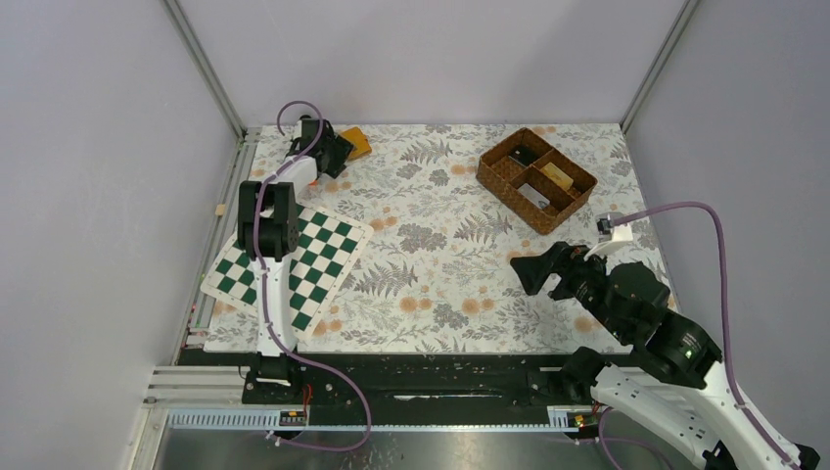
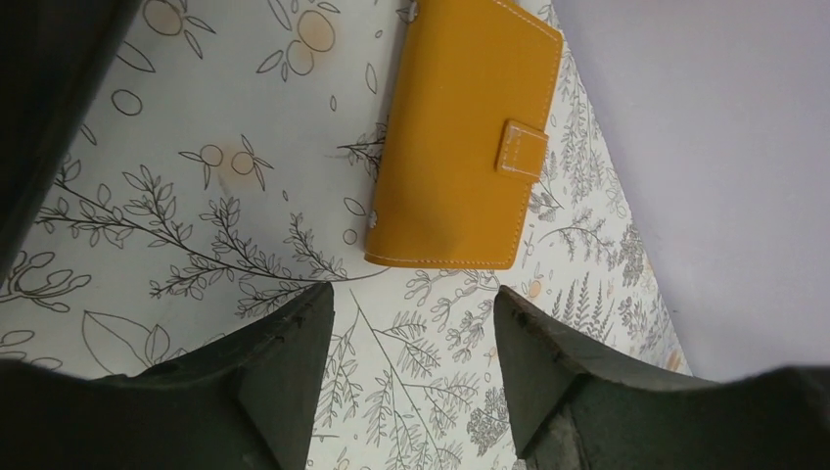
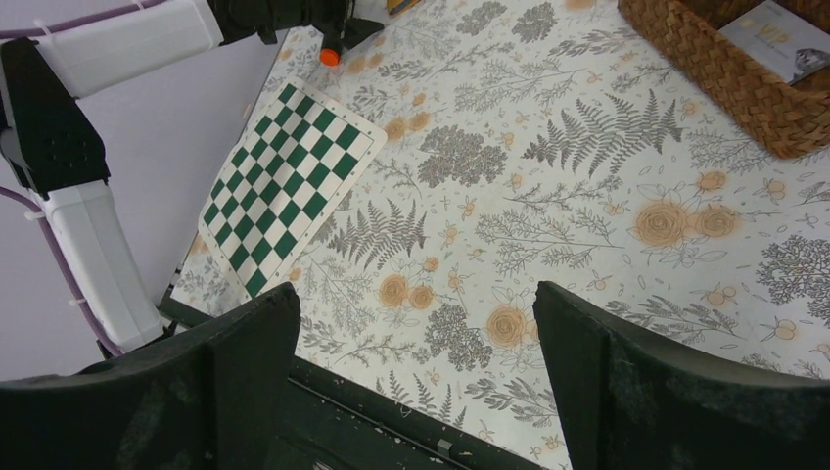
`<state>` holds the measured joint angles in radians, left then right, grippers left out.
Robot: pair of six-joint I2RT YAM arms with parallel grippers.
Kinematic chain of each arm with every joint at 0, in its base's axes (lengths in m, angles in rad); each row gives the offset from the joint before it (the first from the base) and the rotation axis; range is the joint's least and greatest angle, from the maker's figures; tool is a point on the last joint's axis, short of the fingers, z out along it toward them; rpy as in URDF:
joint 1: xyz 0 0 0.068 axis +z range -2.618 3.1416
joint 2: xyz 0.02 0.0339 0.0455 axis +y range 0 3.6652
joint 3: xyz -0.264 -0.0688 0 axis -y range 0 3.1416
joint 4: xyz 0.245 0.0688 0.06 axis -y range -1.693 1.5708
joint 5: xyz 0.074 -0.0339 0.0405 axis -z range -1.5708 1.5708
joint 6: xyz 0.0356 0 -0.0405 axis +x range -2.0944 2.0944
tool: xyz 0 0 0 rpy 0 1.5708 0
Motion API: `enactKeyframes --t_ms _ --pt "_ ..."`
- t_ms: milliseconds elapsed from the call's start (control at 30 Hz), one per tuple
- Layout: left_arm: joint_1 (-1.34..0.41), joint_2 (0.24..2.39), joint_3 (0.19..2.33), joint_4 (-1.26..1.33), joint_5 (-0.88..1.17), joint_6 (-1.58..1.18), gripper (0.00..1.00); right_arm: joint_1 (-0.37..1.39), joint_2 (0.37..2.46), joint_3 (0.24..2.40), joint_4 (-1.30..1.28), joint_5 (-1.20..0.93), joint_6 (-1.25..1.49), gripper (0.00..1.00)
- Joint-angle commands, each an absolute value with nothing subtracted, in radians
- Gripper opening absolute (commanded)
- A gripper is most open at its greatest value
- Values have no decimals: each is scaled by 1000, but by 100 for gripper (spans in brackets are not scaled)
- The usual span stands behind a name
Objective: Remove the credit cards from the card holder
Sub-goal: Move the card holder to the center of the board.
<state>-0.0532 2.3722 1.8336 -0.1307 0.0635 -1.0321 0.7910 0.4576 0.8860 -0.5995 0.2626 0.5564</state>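
Observation:
The card holder (image 2: 460, 137) is an orange-tan wallet, folded shut with its snap tab (image 2: 522, 149) fastened. It lies flat on the floral cloth in the far left corner (image 1: 356, 143). The credit cards are hidden. My left gripper (image 2: 413, 313) hovers just short of the holder's near short edge, open, with only cloth between its fingers (image 2: 294, 362). In the top view the left gripper (image 1: 333, 152) sits beside the holder. My right gripper (image 1: 533, 274) hangs open over the right middle of the table, far from the holder, with nothing between its fingers (image 3: 587, 362).
A brown wicker compartment basket (image 1: 536, 178) stands at the back right, with a flat printed item (image 3: 783, 39) in one compartment. A green-and-white chessboard mat (image 1: 289, 264) lies at the left under the left arm. Grey walls close the back and sides.

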Motion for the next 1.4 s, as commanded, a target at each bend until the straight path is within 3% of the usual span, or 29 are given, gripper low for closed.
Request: enactKeyframes --t_ms 0,367,467,500,533,567,1067,1233,1367 --pt "-48 2396 1866 -108 30 -1056 60 796 434 928 -586 333 556 95" --pt "-32 2483 1958 -114 95 -1104 39 797 363 919 -612 397 603 94" --pt "-27 2508 1971 -116 116 -1126 24 796 357 924 -625 411 613 93" --pt "-24 2513 1972 -111 124 -1135 17 796 353 921 -625 417 618 93" --pt "-22 2514 1969 -111 130 -1140 3 796 348 917 -625 425 621 93" --pt "-22 2511 1965 -108 129 -1141 0 796 343 912 -625 431 626 93" --pt "-120 2214 1557 75 156 -1040 0 796 321 885 -619 452 661 92" --pt "-78 2260 1697 48 161 -1070 4 796 295 874 -616 426 647 92" --pt "-60 2285 1730 205 87 -1125 9 796 269 864 -615 433 655 91"
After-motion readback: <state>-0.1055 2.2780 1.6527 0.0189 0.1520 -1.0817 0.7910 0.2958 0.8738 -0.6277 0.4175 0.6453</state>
